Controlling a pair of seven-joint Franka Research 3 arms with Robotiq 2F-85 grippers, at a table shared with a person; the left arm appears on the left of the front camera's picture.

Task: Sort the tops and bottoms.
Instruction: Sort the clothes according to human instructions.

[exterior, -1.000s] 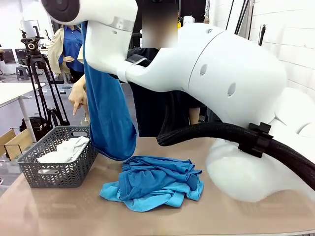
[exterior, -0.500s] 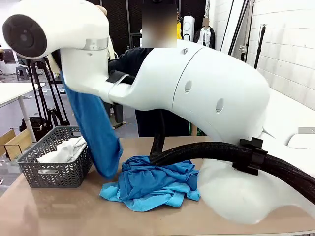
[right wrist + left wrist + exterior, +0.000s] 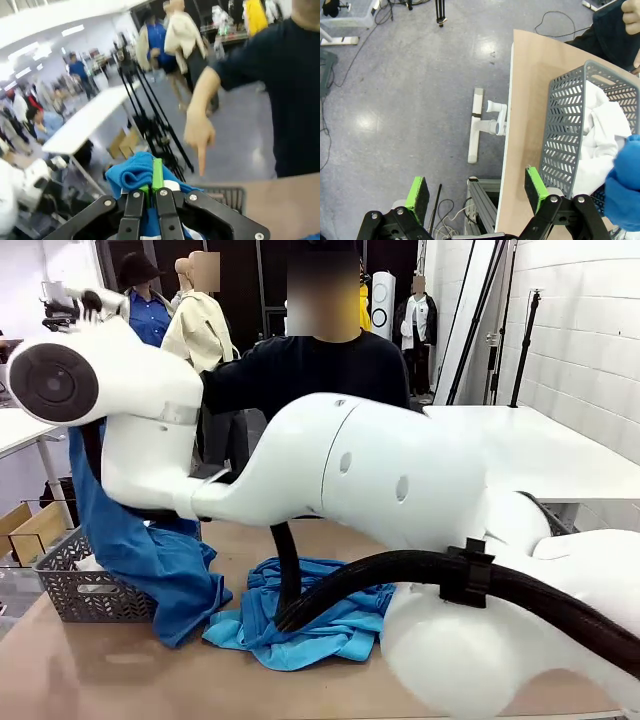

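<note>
Swinging left across the table [image 3: 100,670], the right arm has carried the royal-blue shirt [image 3: 150,550] from over the pile to the grey basket [image 3: 60,592], and its lower end now drapes past the basket's corner. The right gripper [image 3: 152,182] is clamped tight on a bunch of that blue cloth. The left gripper [image 3: 476,192] hangs spread wide, holding nothing, beside the basket where a white shirt [image 3: 602,135] lies. A pile of blue shirts [image 3: 320,625] sits mid-table, and the person's hand [image 3: 199,132] points downward.
</note>
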